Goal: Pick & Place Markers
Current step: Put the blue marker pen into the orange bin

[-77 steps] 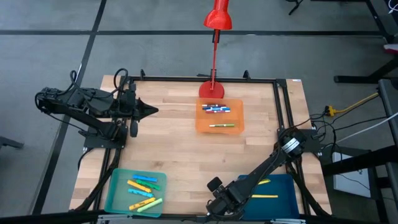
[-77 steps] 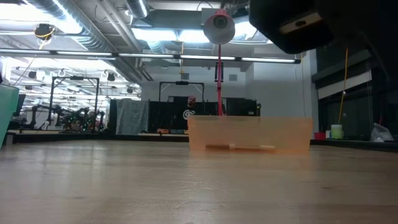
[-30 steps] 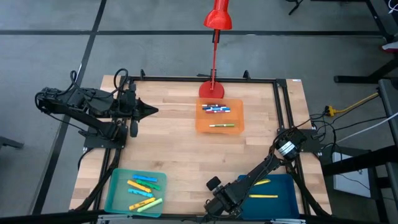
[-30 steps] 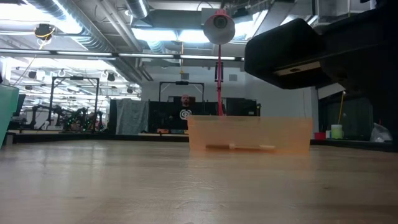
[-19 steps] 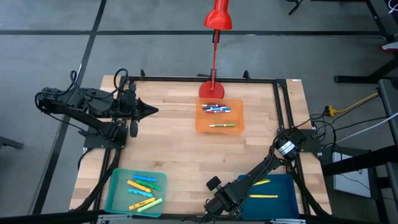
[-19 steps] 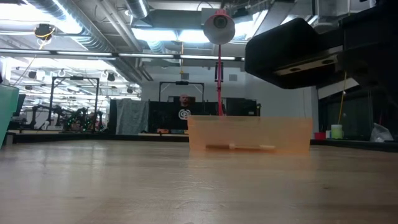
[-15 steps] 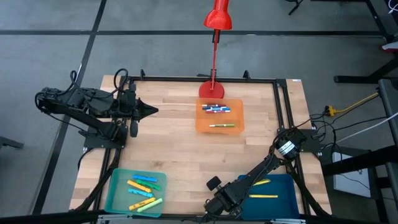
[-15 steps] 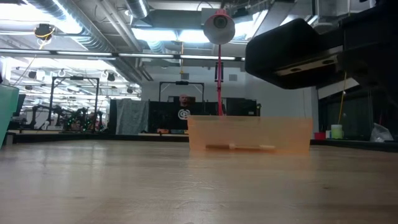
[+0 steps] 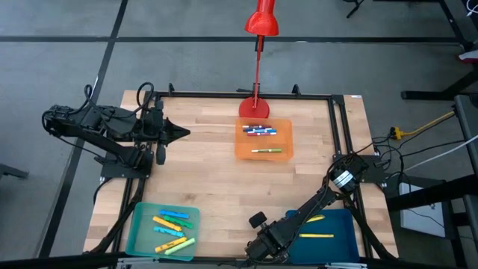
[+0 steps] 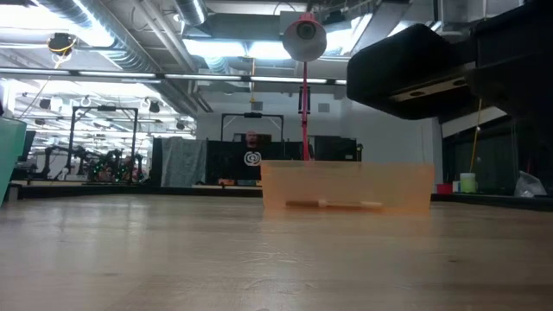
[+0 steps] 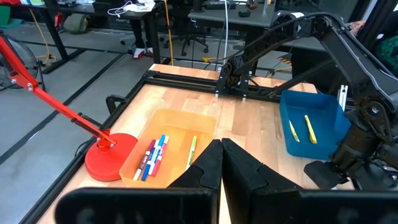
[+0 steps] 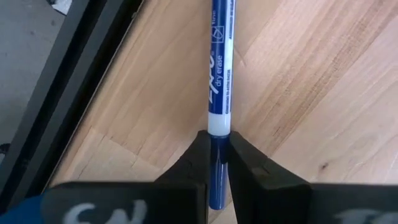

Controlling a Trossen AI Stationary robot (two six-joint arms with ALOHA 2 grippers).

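Note:
A blue-and-white marker (image 12: pixel 219 74) lies flat on the wooden table near its front edge, between the teal tray (image 9: pixel 142 243) and the blue tray (image 9: pixel 345 246). My right gripper (image 9: pixel 263 250) points down over it and is shut on its blue end; in the high view the arm hides the marker. Several yellow, green and orange markers (image 9: pixel 170 228) lie in the teal tray. Yellow ones (image 9: pixel 317 235) lie in the blue tray. Blue ones and a green one (image 9: pixel 261 131) lie in the orange tray (image 9: pixel 243 149). My left gripper (image 9: pixel 183 133) waits shut above the table's far left. My right gripper pinches the marker's dark blue end (image 12: pixel 217 168) between its two fingers (image 12: pixel 198 152), just behind the white barrel. The fingers come from above, pointing down, and lie across the marker. The marker lies level on the wood, its long white-and-blue part reaching out beyond the fingers.
A red desk lamp (image 9: pixel 258 45) stands at the table's far edge, just behind the orange tray. A black frame rail (image 12: pixel 68 93) runs along the table's edge close to the marker. Bare wood lies between the trays.
My right gripper has stayed over the near edge, and its wrist has rolled a little, as its dark housing in the low view shows.

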